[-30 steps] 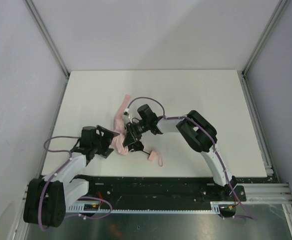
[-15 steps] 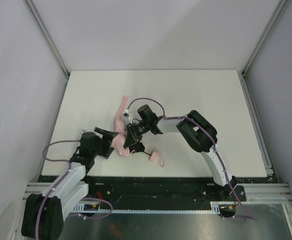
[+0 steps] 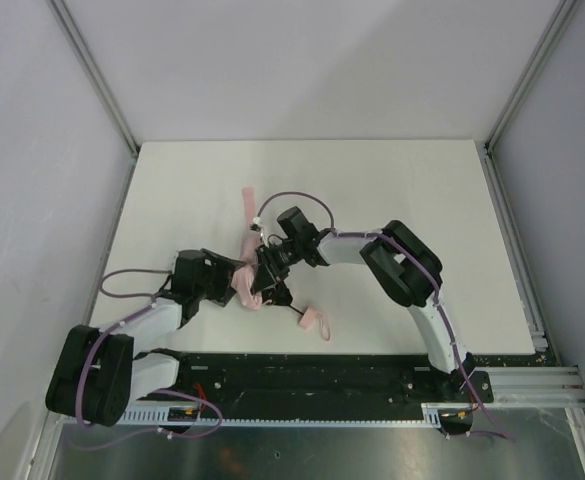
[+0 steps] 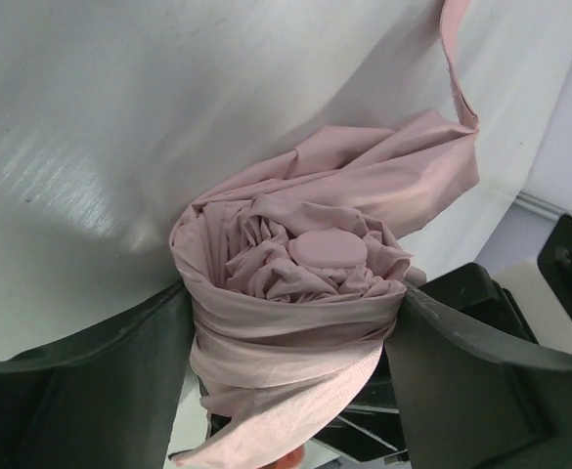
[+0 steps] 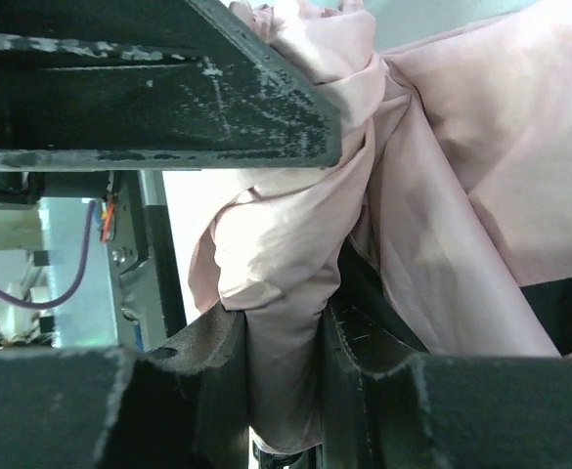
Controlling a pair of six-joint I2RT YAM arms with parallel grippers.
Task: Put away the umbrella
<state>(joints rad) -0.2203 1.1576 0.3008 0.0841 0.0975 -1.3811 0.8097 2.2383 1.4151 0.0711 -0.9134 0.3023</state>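
My left claw (image 4: 293, 313) stands wide around the rolled end of the umbrella (image 4: 330, 249), pressed against the pink fabric on both sides. The bundle lies on the desk (image 3: 402, 180), left of the middle and toward the near edge. My right claw (image 5: 286, 337) is nearly closed, pinching a fold of the fabric. The handle (image 3: 312, 321) lies to the right, nearer that edge.
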